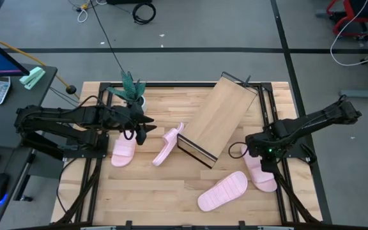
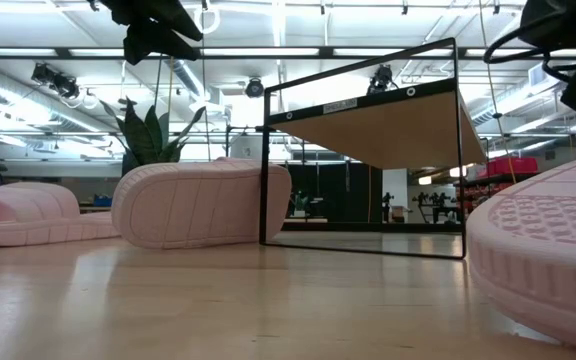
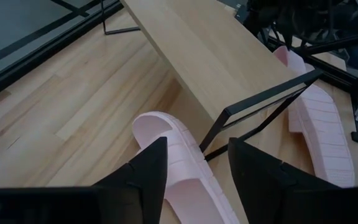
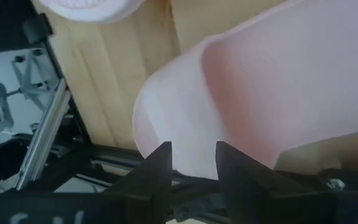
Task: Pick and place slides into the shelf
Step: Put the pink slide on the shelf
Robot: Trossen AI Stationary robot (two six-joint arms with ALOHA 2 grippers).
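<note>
Four pale pink slides lie on the slatted table. One slide (image 1: 123, 151) lies flat at the left. A second slide (image 1: 168, 144) (image 3: 179, 158) stands on its side edge against the shelf's near-left corner. My open left gripper (image 1: 143, 125) (image 3: 194, 165) hovers above it. A third slide (image 1: 223, 190) lies near the near edge. The fourth slide (image 1: 262, 171) (image 4: 185, 106) lies at the right under my open right gripper (image 1: 260, 157) (image 4: 191, 163), whose fingers stand close over one end. The slanted light-wood shelf (image 1: 220, 116) stands mid-table with nothing on it. My left gripper touches nothing. My right gripper stands with its fingertips (image 4: 161, 163) right at the rounded end (image 4: 160, 134) of the fourth slide, which lies flat on the table; I cannot tell whether they touch it.
A small potted plant (image 1: 131, 91) stands at the far left of the table, just behind my left arm. The shelf's thin black frame (image 3: 260, 102) juts out beside the second slide. Bare wood shows in the near-left part of the table (image 1: 139, 191).
</note>
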